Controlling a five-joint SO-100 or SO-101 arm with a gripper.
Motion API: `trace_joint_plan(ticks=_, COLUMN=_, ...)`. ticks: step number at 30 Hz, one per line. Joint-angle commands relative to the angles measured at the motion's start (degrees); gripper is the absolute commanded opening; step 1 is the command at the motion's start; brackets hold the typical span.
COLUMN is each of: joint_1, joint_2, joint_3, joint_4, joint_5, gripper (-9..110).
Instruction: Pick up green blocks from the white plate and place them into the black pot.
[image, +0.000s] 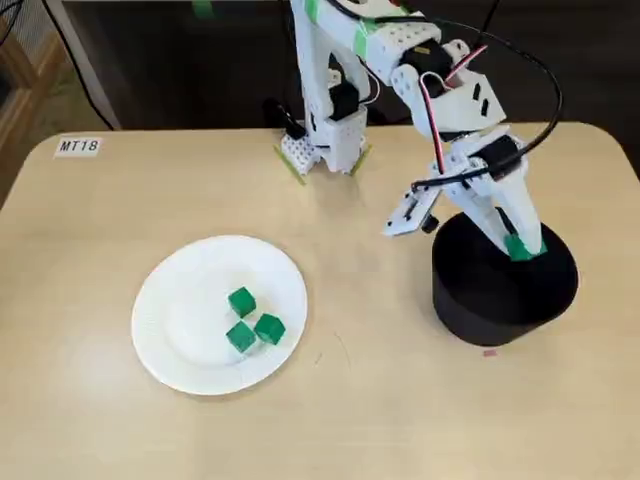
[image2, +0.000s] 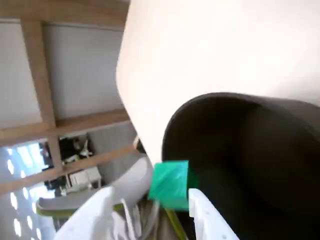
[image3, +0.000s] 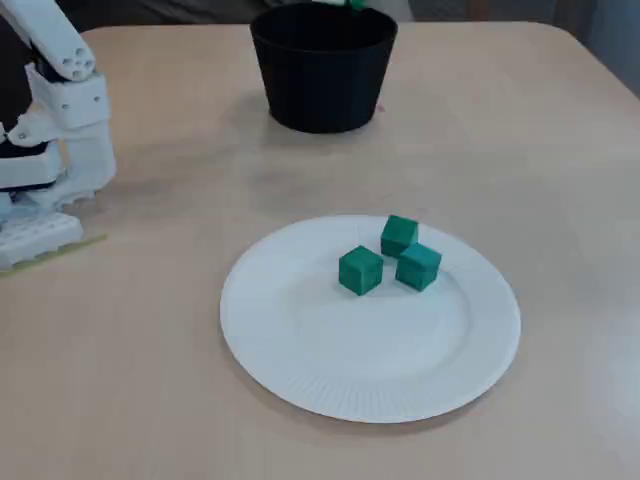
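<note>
The gripper (image: 520, 248) hangs over the mouth of the black pot (image: 500, 305). Its jaws are closed to the width of one green block (image2: 170, 181), which they pinch between them. Three more blocks (image: 250, 322) lie clustered on the white plate (image: 175, 330), just past its centre toward 4 o'clock in that fixed view. The pot stands well apart from the plate, at about 3 o'clock from it on the table (image: 380, 420).

The main risk is a bad drop. In the wrist view the held block sits close to the pot's rim, at roughly 8 o'clock of the dark opening. If the jaws part here, it could clip the edge and tumble onto the table. The pot may also be light, so a finger catching the rim on the way out could nudge or tip it.

The fixed view from above puts the block nearer the middle of the opening, slightly toward 1 o'clock, so the margin may be better than the wrist view suggests. The wrist view and the fixed view from above both show the grip itself and the pot's dark inside, and I cannot tell whether anything already lies in there. The low fixed view shows the plate (image3: 300, 370) and its blocks plainly, two of them nearly touching. It crops the gripper almost entirely at 12 o'clock.
</note>
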Motion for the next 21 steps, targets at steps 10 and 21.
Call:
trace_joint_plan(ticks=10, joint_1=7.4, joint_2=1.1, joint_3=-9.1, joint_4=17.5, joint_5=0.6, gripper=-2)
trace_joint_plan(ticks=21, joint_1=34.9, joint_2=-5.2, joint_3=-18.2, joint_4=38.1, joint_5=20.4, gripper=-2)
